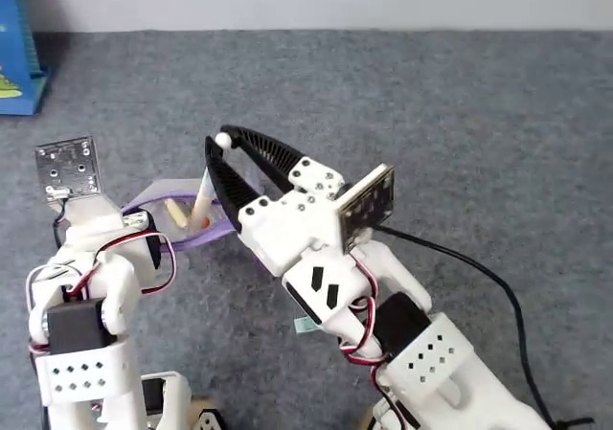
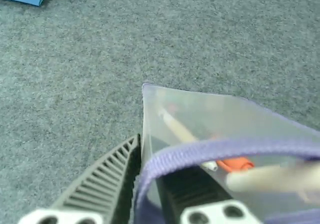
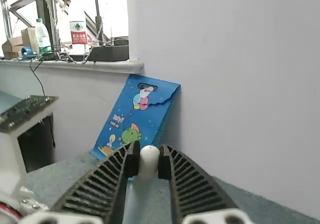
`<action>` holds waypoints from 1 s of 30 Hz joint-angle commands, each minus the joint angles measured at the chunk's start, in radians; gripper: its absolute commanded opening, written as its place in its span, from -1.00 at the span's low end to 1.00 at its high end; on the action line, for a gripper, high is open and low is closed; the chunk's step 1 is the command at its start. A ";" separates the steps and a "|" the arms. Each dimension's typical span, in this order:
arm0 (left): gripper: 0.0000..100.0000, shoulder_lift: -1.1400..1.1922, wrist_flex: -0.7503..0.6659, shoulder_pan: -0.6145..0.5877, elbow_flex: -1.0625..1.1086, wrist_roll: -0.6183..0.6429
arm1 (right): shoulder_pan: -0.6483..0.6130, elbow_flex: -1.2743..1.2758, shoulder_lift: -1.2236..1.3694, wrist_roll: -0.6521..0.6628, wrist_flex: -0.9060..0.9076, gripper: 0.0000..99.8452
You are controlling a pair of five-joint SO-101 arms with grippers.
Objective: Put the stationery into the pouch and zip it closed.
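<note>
Table (image 1: 460, 104): a grey, felt-like surface under both arms. The high view shows most of it, and the left wrist view shows one patch from close by.
Right arm (image 1: 326, 258): it lies slantwise over the middle of the table. Its body covers the near end of the pouch in the high view.
Left arm (image 1: 86, 296): it stands at the near left. In the high view its wrist hides its own claw.
Blue bag (image 3: 137, 116): in the right wrist view it leans on the white wall and its cartoon print shows. In the high view the picture's edge cuts it off, so only a small piece of the print shows there.
Pouch (image 2: 210, 114): clear plastic with a purple rim. It is held up above the table between the two arms.
Right gripper (image 3: 148, 151): clenched on the round top of the white pen, with both fingers touching it.
Left gripper (image 2: 145, 159): clamped on the corner of the pouch. One finger is outside the wall and the other is seen through the plastic.
White pen (image 1: 204, 195): tilted, with its lower end at the pouch mouth. I cannot tell if the end is inside.
Thin pen (image 2: 180, 129): it lies inside the pouch, with an orange piece (image 2: 234, 163) at one end. It is blurred, so I cannot tell its kind.
</note>
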 commanded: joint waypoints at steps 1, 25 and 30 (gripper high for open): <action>-0.98 -0.002 -0.018 0.003 -0.044 0.003 | -0.001 0.025 -0.018 0.063 -0.016 -0.99; -0.98 -0.002 -0.015 0.003 -0.038 0.003 | -0.070 0.052 -0.022 -0.034 0.323 -0.98; -0.98 -0.002 -0.015 0.003 -0.038 0.003 | -0.073 0.051 -0.033 -0.064 0.289 -0.98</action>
